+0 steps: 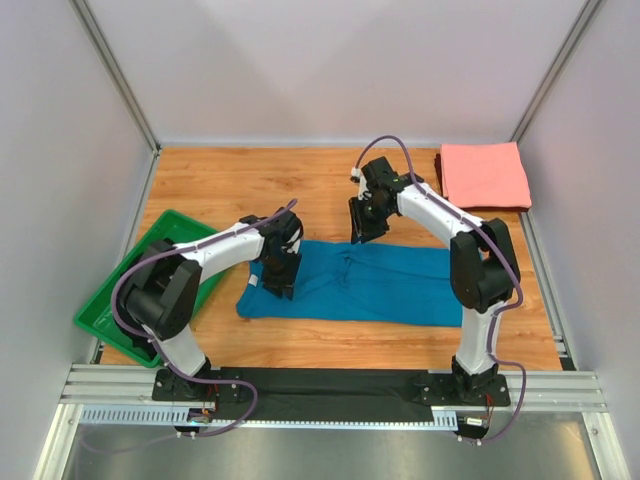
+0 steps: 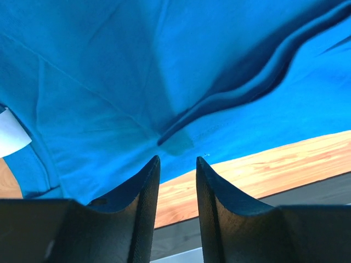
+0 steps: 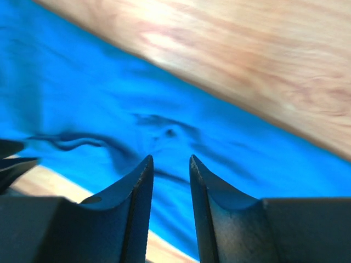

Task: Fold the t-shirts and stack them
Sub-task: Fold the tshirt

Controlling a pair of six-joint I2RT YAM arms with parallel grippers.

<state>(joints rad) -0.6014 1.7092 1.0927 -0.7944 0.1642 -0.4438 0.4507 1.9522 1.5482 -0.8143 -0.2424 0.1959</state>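
Observation:
The teal-blue t-shirt (image 1: 370,283) lies as a long folded band across the middle of the table. My left gripper (image 1: 281,283) hovers over its left end, jaws open and empty; in the left wrist view the cloth (image 2: 137,71) fills the upper part of the frame, with a white neck label (image 2: 10,133) at the left edge. My right gripper (image 1: 362,228) hangs above the shirt's far edge near the middle, jaws open and empty over the creased cloth (image 3: 164,131). The salmon-pink t-shirt (image 1: 484,175) lies folded flat at the far right corner.
A green tray (image 1: 110,312) sits at the table's left edge beside the left arm. Grey walls close the table on three sides. A black strip (image 1: 330,385) runs along the near edge between the arm bases.

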